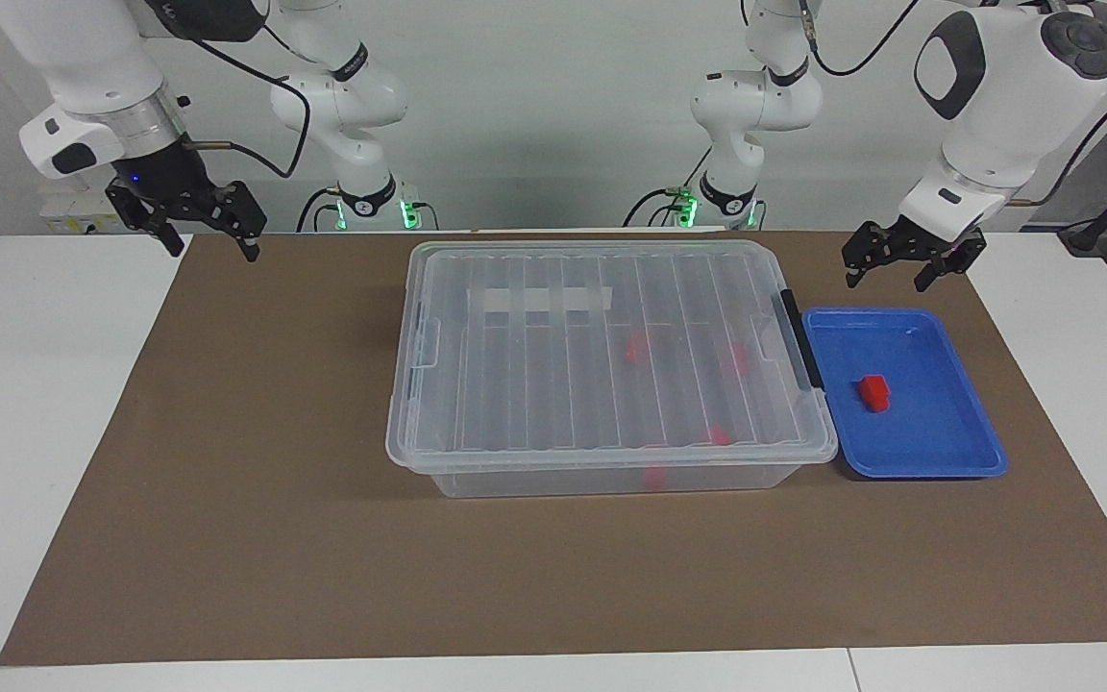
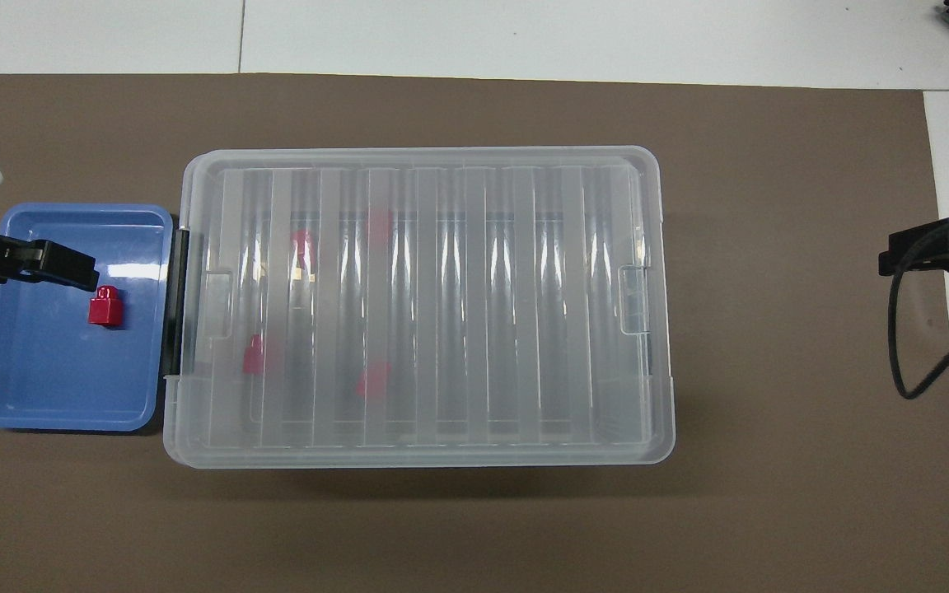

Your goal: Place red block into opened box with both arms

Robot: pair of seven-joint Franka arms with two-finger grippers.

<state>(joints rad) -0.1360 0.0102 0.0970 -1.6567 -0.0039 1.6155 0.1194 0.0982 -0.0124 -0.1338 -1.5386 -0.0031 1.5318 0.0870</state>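
A small red block [image 1: 873, 392] sits alone in a shallow blue tray [image 1: 938, 466] that lies just beside the box [image 1: 602, 365], at the end of the box that carries the black latch handle [image 1: 800, 338], toward the left arm's end of the table. The box, a clear plastic bin, rests in the middle of a brown mat [image 1: 227, 538] with its ribbed lid [image 2: 441, 189] shut; several faint red shapes show through the lid, lying inside the box. The left gripper [image 1: 902, 266] hangs over the tray, jaws spread wide and empty. The right gripper [image 1: 208, 231] waits over the mat's edge, well apart from the box at its unlatched end, also wide open and holding nothing. By its look the block is hard, light plastic with flat sides and a small raised stud, so a pinch across two opposite flat faces should hold, though smooth plastic may slip under a loose grip. The lid appears thin and springy and likely needs lifting at the latch end before the block can go in.
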